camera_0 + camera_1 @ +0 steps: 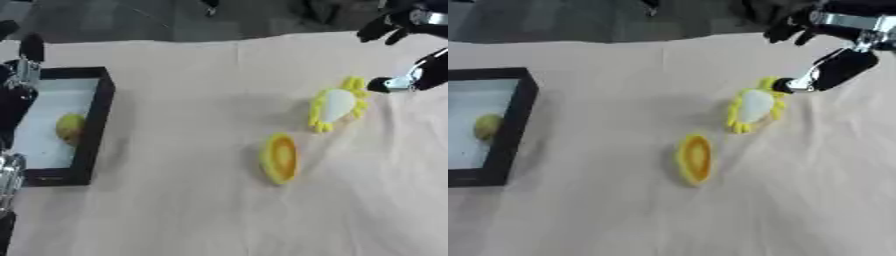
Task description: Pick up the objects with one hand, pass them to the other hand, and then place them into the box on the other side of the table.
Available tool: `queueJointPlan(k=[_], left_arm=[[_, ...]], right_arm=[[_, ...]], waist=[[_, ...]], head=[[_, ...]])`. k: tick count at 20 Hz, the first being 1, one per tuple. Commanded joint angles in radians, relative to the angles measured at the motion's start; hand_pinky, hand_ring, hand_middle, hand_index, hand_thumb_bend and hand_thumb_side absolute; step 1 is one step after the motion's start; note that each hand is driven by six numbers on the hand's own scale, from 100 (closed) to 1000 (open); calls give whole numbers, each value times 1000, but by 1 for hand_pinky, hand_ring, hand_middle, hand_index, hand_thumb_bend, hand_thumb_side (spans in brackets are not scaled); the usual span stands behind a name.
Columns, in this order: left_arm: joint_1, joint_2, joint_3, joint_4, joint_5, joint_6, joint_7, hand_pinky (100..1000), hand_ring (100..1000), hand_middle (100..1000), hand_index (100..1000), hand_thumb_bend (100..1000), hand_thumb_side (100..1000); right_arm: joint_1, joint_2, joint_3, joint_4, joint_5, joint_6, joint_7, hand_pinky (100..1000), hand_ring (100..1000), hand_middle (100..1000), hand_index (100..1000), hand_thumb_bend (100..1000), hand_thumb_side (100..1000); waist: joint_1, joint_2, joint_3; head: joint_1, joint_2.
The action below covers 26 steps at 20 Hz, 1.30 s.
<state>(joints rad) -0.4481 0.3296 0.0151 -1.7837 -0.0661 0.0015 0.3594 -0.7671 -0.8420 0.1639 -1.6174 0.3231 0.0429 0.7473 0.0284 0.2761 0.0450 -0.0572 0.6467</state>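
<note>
A yellow toy with a white middle and stubby yellow legs (752,106) lies on the cloth at centre right. My right hand (837,67) comes in from the upper right, open, with its fingertips still well above the toy; nothing is held. Nearer me lies a yellow oval piece with an orange centre (695,159). The black box with a white floor (98,120) stands at the left edge and holds a yellowish round object (70,128). My left hand (24,70) shows at the left edge beside the box, open with fingers up.
A beige cloth (192,210) covers the table, its far edge running along the top against a dark floor. Bare cloth lies between the box and the two yellow things, and along the front.
</note>
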Motion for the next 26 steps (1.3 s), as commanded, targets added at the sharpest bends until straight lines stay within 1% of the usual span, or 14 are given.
queueJointPlan(k=[1, 3, 4, 8, 14, 17, 19, 20, 23, 26], left_arm=[[-14, 12, -1, -26, 2, -1, -5, 669, 955, 758, 780, 448, 552], [-17, 11, -3, -28, 3, -2, -6, 668, 954, 757, 780, 446, 549], [-18, 10, -4, -29, 3, -3, -7, 668, 954, 757, 779, 443, 550], [-17, 11, -4, -31, 3, -1, -7, 668, 955, 755, 777, 432, 556], [-21, 10, -3, -33, 4, 4, 2, 669, 955, 754, 776, 427, 558], [-24, 9, -3, -33, 4, 6, 4, 668, 954, 752, 775, 424, 558], [-25, 7, -4, -32, 5, 7, 2, 671, 958, 752, 776, 365, 525], [-25, 6, -4, -32, 6, 9, 0, 674, 960, 752, 775, 352, 518], [-21, 7, -3, -33, 6, 12, -1, 673, 960, 752, 774, 365, 526], [-19, 9, 1, -35, 7, 13, 7, 673, 959, 750, 772, 369, 528]], right_arm=[[-40, -26, 22, 65, 32, -43, 31, 844, 900, 814, 868, 551, 168], [-55, -7, 37, 115, 47, -65, 43, 844, 901, 812, 867, 549, 164], [-61, 2, 42, 137, 55, -74, 44, 843, 898, 808, 863, 566, 153], [-79, 38, 68, 223, 141, -122, -7, 845, 899, 812, 873, 575, 147], [-102, 83, 87, 343, 208, -173, -40, 850, 927, 828, 873, 570, 144], [-118, 104, 87, 383, 228, -190, -54, 855, 944, 844, 872, 567, 143], [-129, 116, 86, 409, 251, -196, -65, 855, 945, 847, 871, 566, 149], [-133, 121, 86, 425, 265, -198, -70, 856, 949, 852, 870, 568, 166], [-141, 138, 82, 478, 305, -202, -91, 853, 946, 850, 866, 565, 164], [-143, 150, 82, 516, 326, -215, -102, 850, 934, 833, 853, 559, 154]], waist=[[-9, -17, 3], [-9, -16, 6], [-8, -16, 8], [-7, -14, 14], [-6, -9, 20], [-4, -4, 24], [-4, -1, 26], [-4, 1, 27], [-1, 5, 33], [3, 9, 38]], head=[[-11, -17], [-18, -18], [-21, -19], [-33, -23], [-44, -23], [-49, -24], [-53, -24], [-58, -24], [-71, -18], [-68, -15]])
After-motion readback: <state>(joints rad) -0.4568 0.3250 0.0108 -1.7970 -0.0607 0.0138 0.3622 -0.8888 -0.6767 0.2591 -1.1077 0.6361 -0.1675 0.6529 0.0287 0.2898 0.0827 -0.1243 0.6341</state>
